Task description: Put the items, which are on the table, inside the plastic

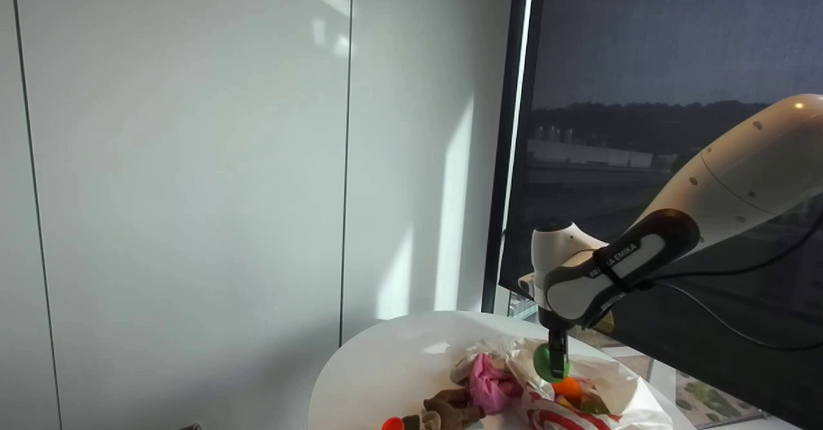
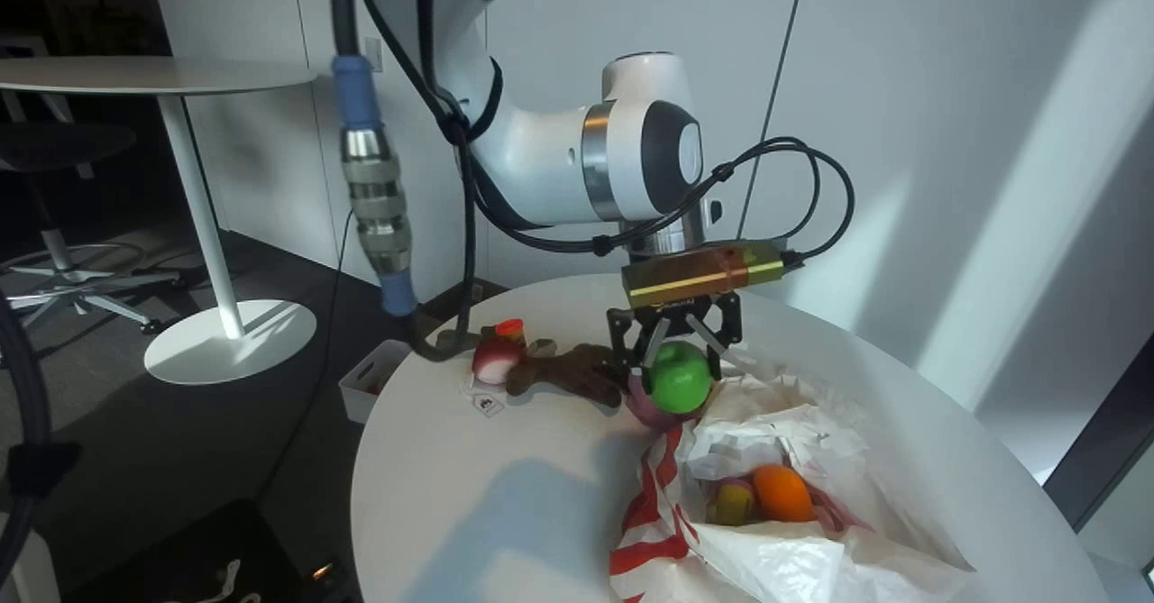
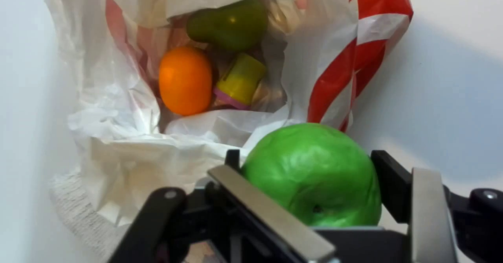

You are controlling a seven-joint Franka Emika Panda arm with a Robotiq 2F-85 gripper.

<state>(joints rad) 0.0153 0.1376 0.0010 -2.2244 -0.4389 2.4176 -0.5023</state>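
Observation:
My gripper is shut on a green apple, held above the table beside the bag opening. The apple fills the space between the fingers in the wrist view. The white plastic bag with red stripes lies open on the table. Inside it are an orange, a green pear and a yellow cup-like item. On the table lie a brown soft toy, a pink cloth, a red and white round fruit and something with a red-orange top.
The round white table has a curved edge. A whitish crumpled cloth lies beside the bag. A white wall and a dark window shade stand behind. A hanging cable crosses an exterior view.

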